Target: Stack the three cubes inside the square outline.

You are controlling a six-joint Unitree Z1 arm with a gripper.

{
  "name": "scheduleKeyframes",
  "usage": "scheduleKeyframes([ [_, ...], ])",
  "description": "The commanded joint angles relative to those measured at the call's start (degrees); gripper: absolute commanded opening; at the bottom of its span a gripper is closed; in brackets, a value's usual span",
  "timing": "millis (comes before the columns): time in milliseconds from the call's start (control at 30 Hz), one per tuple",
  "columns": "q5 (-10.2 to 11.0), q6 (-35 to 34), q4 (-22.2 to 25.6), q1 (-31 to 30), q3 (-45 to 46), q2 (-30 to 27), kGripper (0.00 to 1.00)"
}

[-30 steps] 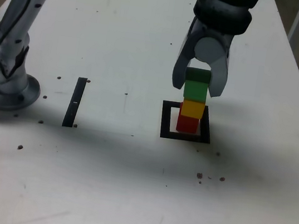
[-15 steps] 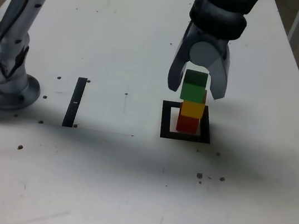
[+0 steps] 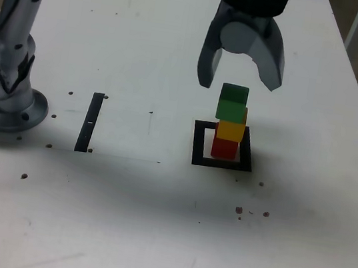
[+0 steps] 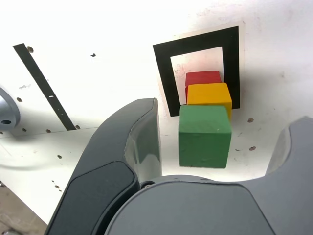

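Note:
Inside the square outline (image 3: 199,144) (image 4: 164,73) stands a stack: the red cube (image 3: 225,148) (image 4: 202,78) at the bottom, the yellow cube (image 3: 231,129) (image 4: 208,93) on it, the green cube (image 3: 232,103) (image 4: 204,135) on top, set slightly askew. My gripper (image 3: 239,84) (image 4: 220,147) hangs open just above the green cube, its fingers spread wide to either side and touching nothing.
A straight black tape strip (image 3: 90,121) (image 4: 44,86) lies toward the exterior view's left. The arm's grey base (image 3: 6,98) stands at the table's left edge. Small dark specks (image 3: 251,212) dot the white table.
The gripper has risen off the stack and spread its fingers wider; the green cube stays on top of the yellow one, free of the fingers.

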Motion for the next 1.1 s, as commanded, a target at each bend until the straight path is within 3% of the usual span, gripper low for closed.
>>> scheduleKeyframes([
  [0, 0.2, 0.0, 0.4, -0.1, 1.2, -2.0, 0.99],
  [467, 1.8, -1.6, -2.1, 0.5, 16.7, -13.6, 0.99],
  [767, 1.8, -2.7, -9.7, 2.0, 34.1, -21.7, 0.99],
  [1067, 0.3, -3.5, -18.9, 2.1, 49.4, -25.3, 0.99],
])
